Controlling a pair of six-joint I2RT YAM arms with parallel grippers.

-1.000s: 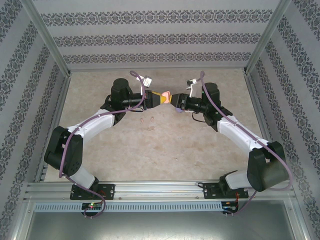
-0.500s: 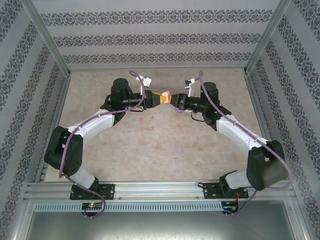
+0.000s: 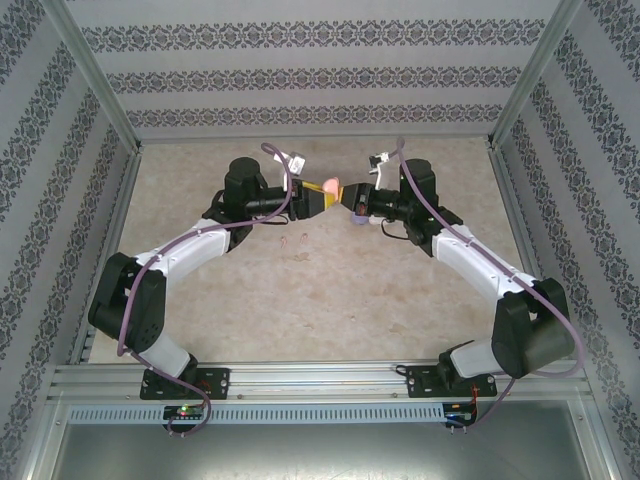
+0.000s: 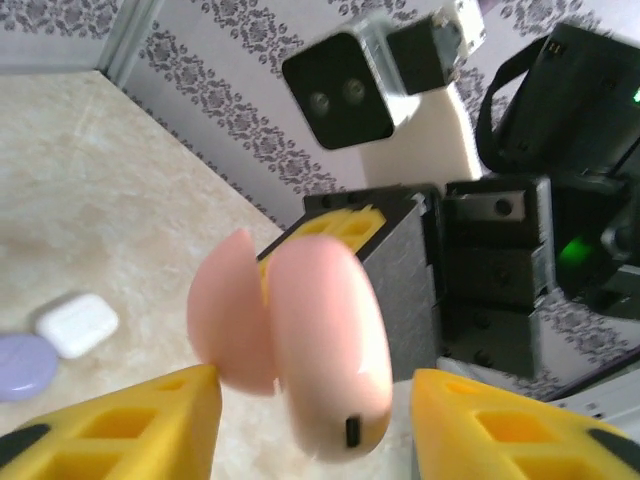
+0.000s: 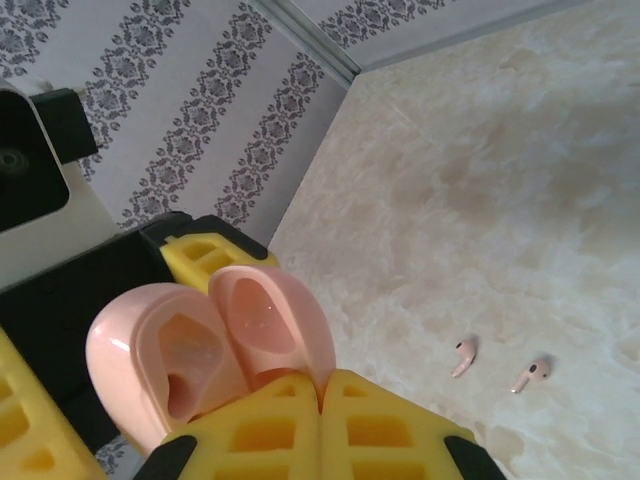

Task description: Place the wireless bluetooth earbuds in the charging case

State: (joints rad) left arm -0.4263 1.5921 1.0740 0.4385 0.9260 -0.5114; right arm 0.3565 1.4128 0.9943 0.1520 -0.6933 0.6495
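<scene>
Noting from the left: your left gripper (image 4: 315, 385) stands released, jaws spread either side of the pink charging case (image 4: 325, 340). The case hangs lid-open in mid-air, pinched at its edge by your clenched right gripper (image 5: 320, 395) (glossy hard shell, light, probably slippery; the hinged lid may flop). Two pinkish earbuds (image 5: 462, 356) lie on the worktop (image 5: 520, 180), well apart from both grippers. They look tiny, smooth and easily flicked, so I judge the stem the safest hold.
</scene>
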